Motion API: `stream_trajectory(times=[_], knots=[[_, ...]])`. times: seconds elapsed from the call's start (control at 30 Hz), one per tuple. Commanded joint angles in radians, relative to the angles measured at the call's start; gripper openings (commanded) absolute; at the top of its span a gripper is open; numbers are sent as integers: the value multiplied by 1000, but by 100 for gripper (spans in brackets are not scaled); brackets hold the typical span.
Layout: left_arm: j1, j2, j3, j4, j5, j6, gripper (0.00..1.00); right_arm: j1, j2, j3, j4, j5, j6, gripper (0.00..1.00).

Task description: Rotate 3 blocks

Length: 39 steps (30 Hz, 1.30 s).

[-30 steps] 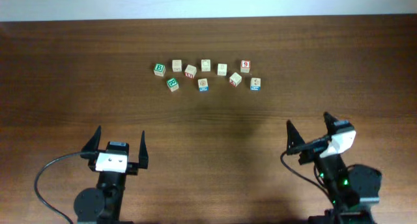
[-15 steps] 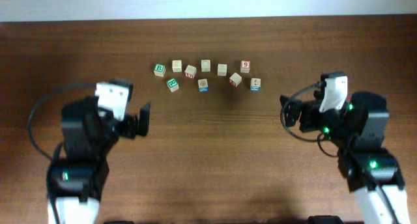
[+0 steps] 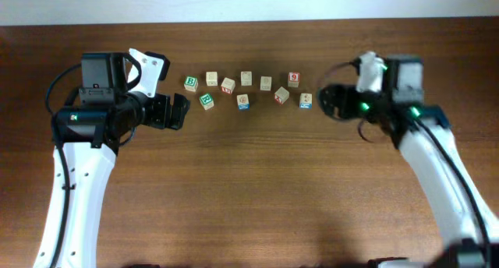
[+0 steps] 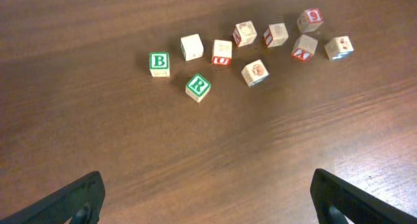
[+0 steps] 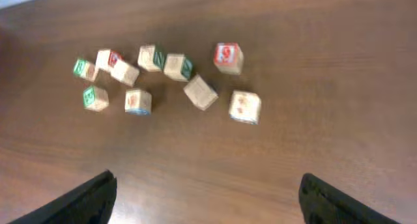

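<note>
Several small pale wooden blocks lie in a loose row at the back middle of the table. Three in the front carry red and blue print: one (image 3: pixel 243 101) (image 4: pixel 255 72) (image 5: pixel 138 101), one (image 3: pixel 281 95) (image 4: pixel 304 47) (image 5: pixel 201 92) and one (image 3: pixel 306 101) (image 4: pixel 339 47) (image 5: pixel 245 107). My left gripper (image 3: pixel 184 112) (image 4: pixel 207 185) hovers open just left of the row, with nothing between its fingers. At the right end of the row, close to the rightmost block, my right gripper (image 3: pixel 326 102) (image 5: pixel 208 185) also stands open and holds nothing.
Two green-lettered cubes (image 3: pixel 191 83) (image 3: pixel 207 100) sit at the left end, nearest my left gripper. A cube with a red 9 (image 3: pixel 294 79) (image 5: pixel 228 57) lies at the back right. More pale cubes (image 3: pixel 211 79) fill the back of the row. The table's far edge (image 3: pixel 249 20) runs just behind.
Both arms have swung from the table's front edge up toward the row, the left arriving from the left and the right from the right. No block has moved.
</note>
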Motion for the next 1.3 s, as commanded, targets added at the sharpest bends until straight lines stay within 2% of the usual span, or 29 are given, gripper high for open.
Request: stream_trajectory(times=[0.0, 0.07, 0.2, 0.23, 0.37, 0.63, 0.73, 0.8, 0.83, 0.9, 0.93, 1.07, 1.2, 1.27], knots=[[1, 0, 20, -1, 15, -6, 99, 66, 163, 151, -15, 91, 80, 83], [1, 0, 20, -9, -37, -28, 99, 99, 273, 220, -13, 164, 130, 76], [1, 0, 20, -8, -227, -235, 97, 150, 390, 241, 51, 318, 187, 66], [1, 0, 20, -8, -237, -251, 97, 159, 408, 241, 63, 333, 188, 65], [1, 0, 20, -8, -237, -254, 97, 175, 479, 241, 103, 347, 188, 62], [1, 19, 20, -9, -236, -254, 98, 175, 603, 241, 129, 336, 206, 49], [1, 47, 20, -9, -236, -254, 98, 174, 617, 241, 132, 332, 206, 36], [1, 61, 20, -12, -236, -254, 98, 174, 617, 243, 130, 333, 202, 30], [1, 61, 20, -11, -236, -254, 98, 174, 613, 247, 121, 340, 201, 24], [1, 61, 20, -10, -236, -254, 98, 174, 594, 258, 89, 341, 176, 9], [1, 61, 20, -9, -236, -254, 98, 173, 573, 263, 56, 348, 176, 6], [2, 61, 20, -8, -265, -254, 100, 172, 455, 269, -127, 350, 169, 4], [2, 61, 20, -8, -266, -254, 99, 172, 302, 269, -323, 343, 97, 5], [2, 61, 20, -14, -266, -254, 99, 172, 280, 268, -420, 343, 52, 5]])
